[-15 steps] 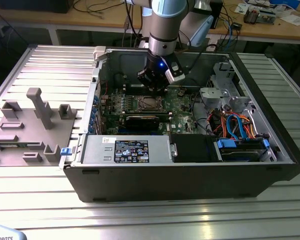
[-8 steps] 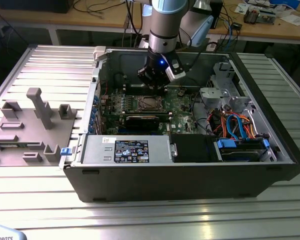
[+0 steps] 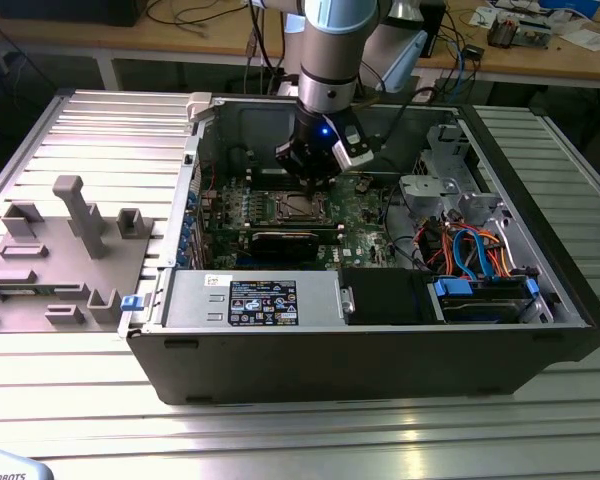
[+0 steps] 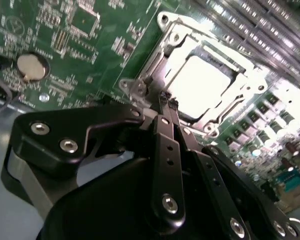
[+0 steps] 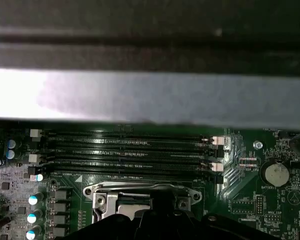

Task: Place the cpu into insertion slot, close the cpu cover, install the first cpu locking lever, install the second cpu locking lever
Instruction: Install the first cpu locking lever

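Inside an open computer case [image 3: 380, 340], the gripper [image 4: 166, 100] is held clenched, empty, at the cover's [image 4: 165, 47] edge. The cpu [image 4: 202, 82] is seated; levers are judged pending, needing precise hooking.

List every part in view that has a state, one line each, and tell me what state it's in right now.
computer case: side panel off, inside exposed
cpu: seated in the insertion slot
cpu cover: down over the chip, framing it
gripper: fingers together, holding nothing, tips at the cover's edge
memory slots: empty
coin battery: in its holder
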You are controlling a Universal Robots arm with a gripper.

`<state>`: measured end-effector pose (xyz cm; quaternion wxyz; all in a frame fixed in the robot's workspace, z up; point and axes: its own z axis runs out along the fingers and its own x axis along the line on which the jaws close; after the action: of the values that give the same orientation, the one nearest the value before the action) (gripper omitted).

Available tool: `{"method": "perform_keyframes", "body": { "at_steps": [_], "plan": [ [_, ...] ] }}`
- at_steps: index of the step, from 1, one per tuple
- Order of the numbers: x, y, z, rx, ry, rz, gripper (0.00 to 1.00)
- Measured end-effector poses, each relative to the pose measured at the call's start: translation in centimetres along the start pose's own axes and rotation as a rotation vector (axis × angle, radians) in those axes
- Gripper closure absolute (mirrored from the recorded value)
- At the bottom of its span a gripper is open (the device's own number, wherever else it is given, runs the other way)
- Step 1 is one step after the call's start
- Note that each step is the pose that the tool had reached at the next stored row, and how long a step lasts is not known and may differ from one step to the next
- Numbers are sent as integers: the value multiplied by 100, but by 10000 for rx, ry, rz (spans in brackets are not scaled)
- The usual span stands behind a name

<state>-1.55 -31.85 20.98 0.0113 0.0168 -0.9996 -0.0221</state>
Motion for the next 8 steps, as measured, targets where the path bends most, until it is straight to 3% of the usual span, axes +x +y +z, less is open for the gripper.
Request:
{"method": "perform_keyframes", "body": {
  "at_steps": [3, 8],
  "plan": [
    [1, -13, 0, 287, 1, 103, 89],
    [2, -68, -2, 388, -4, 234, 89]
  ]
}}
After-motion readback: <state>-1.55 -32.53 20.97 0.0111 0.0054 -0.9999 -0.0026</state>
